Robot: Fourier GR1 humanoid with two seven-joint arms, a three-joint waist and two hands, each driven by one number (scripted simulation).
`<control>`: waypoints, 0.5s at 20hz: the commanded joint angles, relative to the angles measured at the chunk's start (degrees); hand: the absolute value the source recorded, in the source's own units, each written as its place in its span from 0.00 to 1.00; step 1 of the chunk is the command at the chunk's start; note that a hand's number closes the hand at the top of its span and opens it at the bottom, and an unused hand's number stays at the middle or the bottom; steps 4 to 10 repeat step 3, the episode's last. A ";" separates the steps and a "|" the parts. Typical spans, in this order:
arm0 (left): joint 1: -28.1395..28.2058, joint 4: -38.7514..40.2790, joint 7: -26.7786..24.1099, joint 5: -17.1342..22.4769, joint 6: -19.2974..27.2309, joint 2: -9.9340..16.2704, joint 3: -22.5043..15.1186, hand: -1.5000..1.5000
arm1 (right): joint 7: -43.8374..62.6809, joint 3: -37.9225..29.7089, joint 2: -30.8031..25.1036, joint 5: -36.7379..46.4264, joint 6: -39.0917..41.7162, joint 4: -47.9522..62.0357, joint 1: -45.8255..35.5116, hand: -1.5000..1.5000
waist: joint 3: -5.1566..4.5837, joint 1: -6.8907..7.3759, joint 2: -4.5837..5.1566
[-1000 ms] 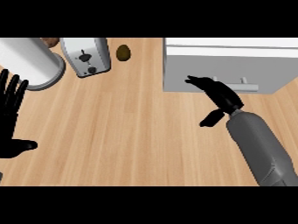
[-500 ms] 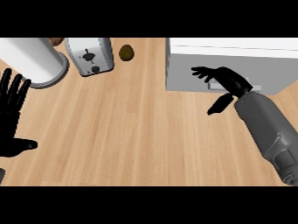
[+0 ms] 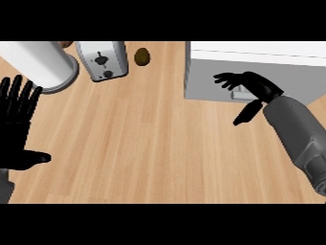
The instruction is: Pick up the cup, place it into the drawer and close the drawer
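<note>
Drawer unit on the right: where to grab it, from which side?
Probably the small handle on the grey front face of the drawer, partly hidden behind the right hand. Come from the near, counter side, facing that front: nothing else on it sticks out.

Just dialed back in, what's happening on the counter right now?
The right hand is up against the front of the white drawer unit, fingers spread and holding nothing. No cup shows in this view. The left hand rests open at the left edge, fingers up. A toaster, a white cylinder and a small brown object sit along the back of the wooden counter.
</note>
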 commanded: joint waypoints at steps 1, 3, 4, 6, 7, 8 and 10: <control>-1.88 -0.48 1.40 -0.14 1.38 -0.27 0.02 0.00 | 5.51 -2.31 -4.61 -0.17 -1.49 3.98 -4.76 0.00 | 0.71 1.15 2.22; -1.69 1.84 0.24 -1.06 0.01 -0.28 -0.05 0.00 | 4.99 -2.29 -4.07 -0.08 -2.01 4.38 -4.52 0.00 | 0.65 0.62 2.24; -1.69 1.84 0.24 -1.06 0.01 -0.28 -0.05 0.00 | 4.99 -2.29 -4.07 -0.08 -2.01 4.38 -4.52 0.00 | 0.65 0.62 2.24; -1.69 1.84 0.24 -1.06 0.01 -0.28 -0.05 0.00 | 4.99 -2.29 -4.07 -0.08 -2.01 4.38 -4.52 0.00 | 0.65 0.62 2.24; -1.69 1.84 0.24 -1.06 0.01 -0.28 -0.05 0.00 | 4.99 -2.29 -4.07 -0.08 -2.01 4.38 -4.52 0.00 | 0.65 0.62 2.24; -1.69 1.84 0.24 -1.06 0.01 -0.28 -0.05 0.00 | 4.99 -2.29 -4.07 -0.08 -2.01 4.38 -4.52 0.00 | 0.65 0.62 2.24; -1.69 1.84 0.24 -1.06 0.01 -0.28 -0.05 0.00 | 4.99 -2.29 -4.07 -0.08 -2.01 4.38 -4.52 0.00 | 0.65 0.62 2.24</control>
